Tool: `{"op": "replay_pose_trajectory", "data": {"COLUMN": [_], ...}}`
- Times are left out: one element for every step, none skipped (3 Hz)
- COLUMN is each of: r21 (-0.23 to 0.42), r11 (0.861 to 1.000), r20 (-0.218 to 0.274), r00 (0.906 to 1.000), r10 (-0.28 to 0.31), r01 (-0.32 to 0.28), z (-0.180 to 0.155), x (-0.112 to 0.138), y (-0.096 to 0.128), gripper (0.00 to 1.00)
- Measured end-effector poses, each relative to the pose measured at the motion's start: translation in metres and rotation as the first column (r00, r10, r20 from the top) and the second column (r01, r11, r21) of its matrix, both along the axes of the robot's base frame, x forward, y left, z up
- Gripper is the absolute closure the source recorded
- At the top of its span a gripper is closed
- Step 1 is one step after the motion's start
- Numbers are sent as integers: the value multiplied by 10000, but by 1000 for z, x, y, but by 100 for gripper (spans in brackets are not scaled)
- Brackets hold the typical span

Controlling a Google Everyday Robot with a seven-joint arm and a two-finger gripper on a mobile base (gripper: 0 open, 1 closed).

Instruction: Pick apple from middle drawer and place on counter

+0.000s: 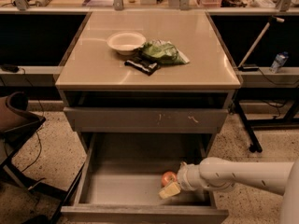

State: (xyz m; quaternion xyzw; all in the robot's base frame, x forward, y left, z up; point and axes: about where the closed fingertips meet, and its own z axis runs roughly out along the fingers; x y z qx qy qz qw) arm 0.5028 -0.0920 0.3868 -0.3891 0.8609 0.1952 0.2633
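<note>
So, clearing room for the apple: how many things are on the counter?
3: white bowl left of centre, green bag beside it, dark packet in front of both. The gripper is in the middle drawer, by the apple.

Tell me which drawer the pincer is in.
The lower, pulled-out drawer with the plain floor, not the scratched-front drawer above it. The pincer sits inside, by the apple.

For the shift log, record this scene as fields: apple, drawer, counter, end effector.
apple: small round red-orange apple on the drawer floor, right of centre
drawer: wide grey metal middle drawer, pulled open
counter: glossy beige counter holding white round bowl and green crinkled bag
end effector: end effector inside the drawer, close beside the apple
</note>
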Motion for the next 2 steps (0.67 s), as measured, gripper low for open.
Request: {"op": "replay_pose_trajectory", "data": {"r21": [-107,-107], "r11": [9999,9999], "r20": [-137,-137], "r00": [9998,9998], "r10": [-118,-118], "r01": [117,117], "z": [-11,-11], "x": [-3,-3], "y": [-1,-1], "gripper": [0,0]}}
